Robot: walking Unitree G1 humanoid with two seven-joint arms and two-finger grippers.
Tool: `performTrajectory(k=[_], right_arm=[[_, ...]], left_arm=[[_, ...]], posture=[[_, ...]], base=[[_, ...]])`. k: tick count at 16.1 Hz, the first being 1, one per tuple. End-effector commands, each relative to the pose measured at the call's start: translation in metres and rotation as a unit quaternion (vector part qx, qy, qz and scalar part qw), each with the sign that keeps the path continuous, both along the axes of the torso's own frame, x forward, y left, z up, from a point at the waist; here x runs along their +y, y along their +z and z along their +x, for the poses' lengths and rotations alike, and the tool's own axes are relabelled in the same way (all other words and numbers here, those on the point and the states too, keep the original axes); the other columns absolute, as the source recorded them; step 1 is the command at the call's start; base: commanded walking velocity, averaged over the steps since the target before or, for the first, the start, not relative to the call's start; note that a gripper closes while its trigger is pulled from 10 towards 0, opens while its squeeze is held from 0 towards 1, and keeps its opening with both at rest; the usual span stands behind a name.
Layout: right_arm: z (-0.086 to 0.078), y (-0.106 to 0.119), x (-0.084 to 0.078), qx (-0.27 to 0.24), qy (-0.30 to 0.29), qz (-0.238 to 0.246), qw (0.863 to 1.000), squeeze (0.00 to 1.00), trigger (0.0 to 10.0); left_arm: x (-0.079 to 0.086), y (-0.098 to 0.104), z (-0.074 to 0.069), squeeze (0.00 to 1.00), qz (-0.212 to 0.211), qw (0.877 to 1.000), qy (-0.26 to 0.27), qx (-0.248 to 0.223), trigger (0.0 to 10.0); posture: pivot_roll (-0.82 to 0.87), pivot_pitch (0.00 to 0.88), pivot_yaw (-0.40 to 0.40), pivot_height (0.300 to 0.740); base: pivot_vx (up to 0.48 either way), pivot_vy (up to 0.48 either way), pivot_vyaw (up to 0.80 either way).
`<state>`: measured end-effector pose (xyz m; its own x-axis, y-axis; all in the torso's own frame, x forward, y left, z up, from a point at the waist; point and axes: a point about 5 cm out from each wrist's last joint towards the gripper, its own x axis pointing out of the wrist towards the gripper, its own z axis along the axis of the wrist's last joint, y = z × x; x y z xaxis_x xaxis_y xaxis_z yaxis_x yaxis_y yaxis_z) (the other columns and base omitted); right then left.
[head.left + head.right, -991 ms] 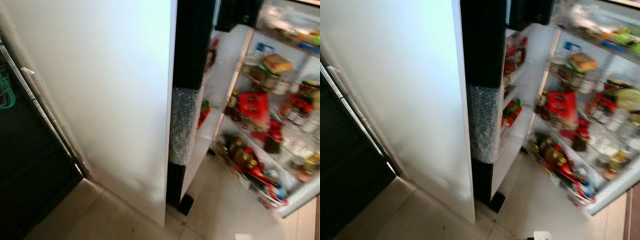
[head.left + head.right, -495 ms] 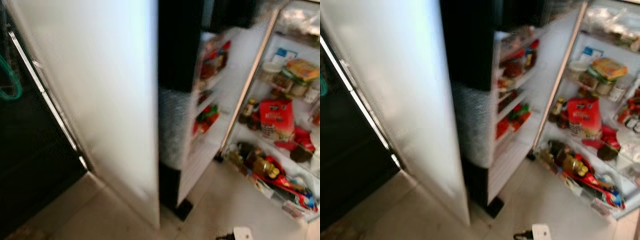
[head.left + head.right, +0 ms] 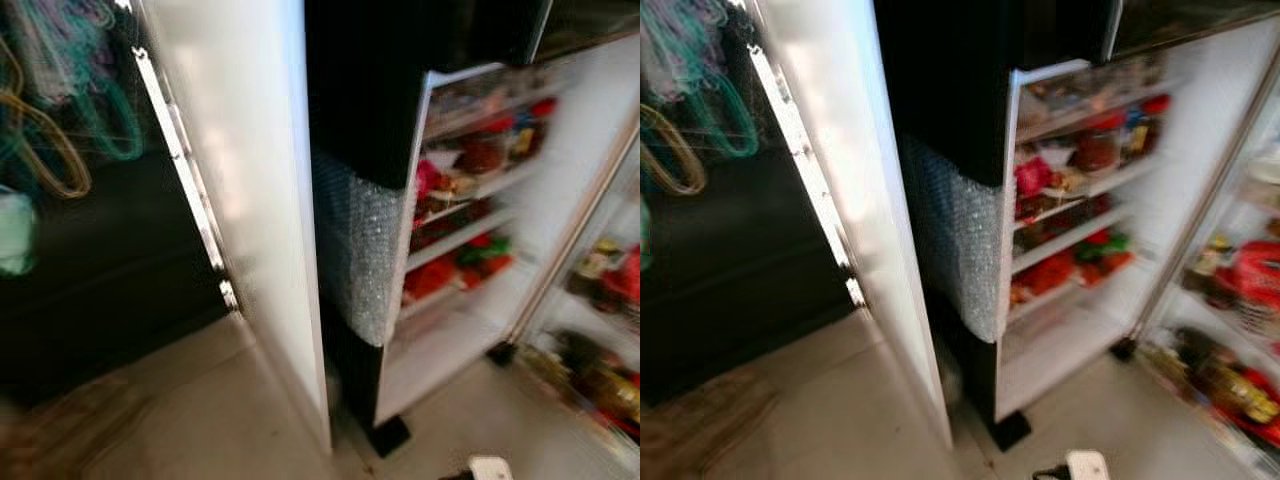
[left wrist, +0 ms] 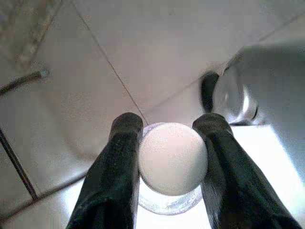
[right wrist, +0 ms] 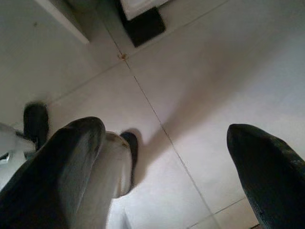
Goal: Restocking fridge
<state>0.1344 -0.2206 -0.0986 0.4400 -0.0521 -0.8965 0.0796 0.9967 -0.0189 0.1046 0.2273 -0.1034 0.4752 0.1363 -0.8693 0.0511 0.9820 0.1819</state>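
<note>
Fingers (image 4: 119,162) of the left gripper (image 4: 172,157) pinch a clear jar with a white lid (image 4: 172,157), held low over the pale tiled floor (image 4: 143,47). The right gripper (image 5: 176,162) hangs above the same tiles with its fingers spread wide apart. Ahead, blurred, the fridge (image 3: 970,120) stands open, its door shelves (image 3: 1080,190) packed with red and green packets, bubble wrap (image 3: 955,235) on its black edge

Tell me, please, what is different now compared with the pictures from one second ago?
The head camera has turned toward the robot's left: the fridge door and its shelves have slid right in the picture, and the hangers on the dark area at the left have come into sight. That is camera motion; nothing among the things visibly moved. The bubble wrap stays on the door's edge, and the fridge stays open.
</note>
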Motion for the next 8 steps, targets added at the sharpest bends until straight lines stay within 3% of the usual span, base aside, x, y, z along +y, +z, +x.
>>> performTrajectory(k=[1, 6, 8], right_arm=[[0.003, 0.0008, 0.0009, -0.007, -0.016, 0.006, 1.0, 0.0, 10.0], [0.0066, 0.0023, 0.0012, -0.012, 0.005, 0.002, 1.0, 0.0, 10.0], [0.0072, 0.0026, 0.001, -0.015, 0.009, 0.001, 1.0, 0.0, 10.0]], left_arm=[[0.0052, 0.0017, 0.0029, 0.0, 0.005, 1.0, -0.002, 0.0, 10.0], [0.0032, 0.0016, 0.004, 0.0, 0.002, 1.0, 0.0, -0.001, 10.0], [0.003, 0.0016, 0.0042, 0.0, 0.002, 1.0, 0.0, -0.002, 10.0]], posture=[[-0.08, 0.0, 0.019, 0.74], [-0.07, 0.0, 0.015, 0.74], [-0.07, 0.0, 0.014, 0.74]], base=[[0.0, -0.364, 0.0], [0.0, -0.363, 0.0], [0.0, -0.36, 0.62]])
